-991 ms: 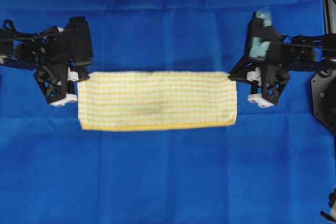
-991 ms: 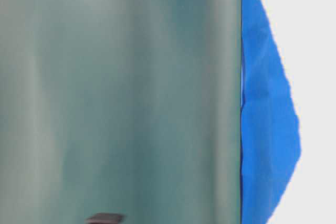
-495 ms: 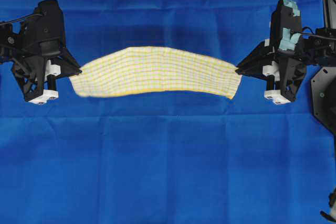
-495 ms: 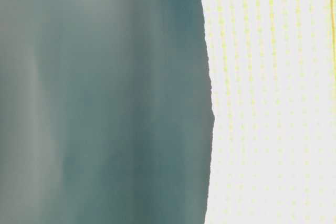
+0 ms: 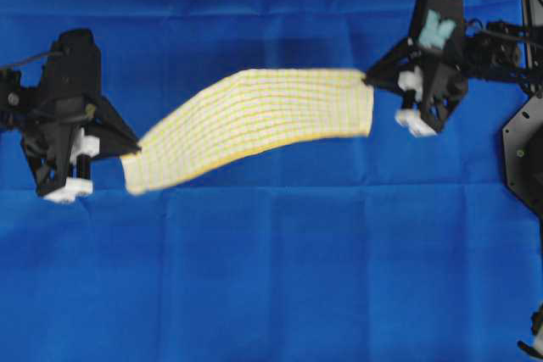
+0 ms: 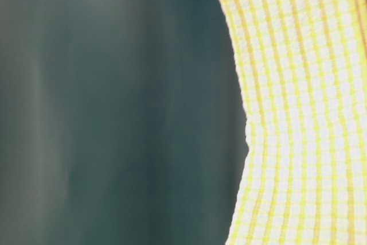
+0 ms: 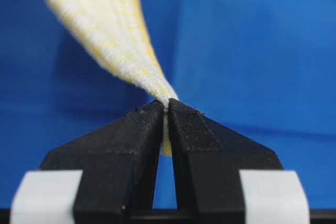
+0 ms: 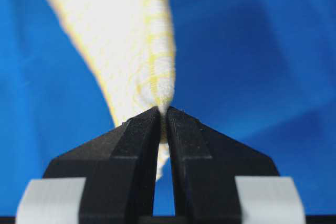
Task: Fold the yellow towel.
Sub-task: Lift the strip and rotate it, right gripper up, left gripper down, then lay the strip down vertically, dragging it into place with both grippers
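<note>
The yellow towel (image 5: 254, 120), checked yellow and white and folded into a long strip, hangs in the air stretched between both grippers, slanting from lower left to upper right. My left gripper (image 5: 131, 148) is shut on its left end; in the left wrist view the cloth (image 7: 113, 35) is pinched at the fingertips (image 7: 166, 107). My right gripper (image 5: 371, 78) is shut on the right end, and the right wrist view shows the towel (image 8: 134, 51) squeezed between its black fingers (image 8: 163, 113). In the table-level view the towel (image 6: 304, 119) fills the right side close up.
A large plain blue cloth (image 5: 271, 277) covers the whole table under the towel. A black fixture (image 5: 524, 158) stands at the right edge. The left part of the table-level view is a blurred grey-green surface (image 6: 114, 113).
The towel has been lifted off the blue cloth. The right gripper has moved up and left, the left gripper up and toward the bottom edge of the overhead view, so the strip now slants.
</note>
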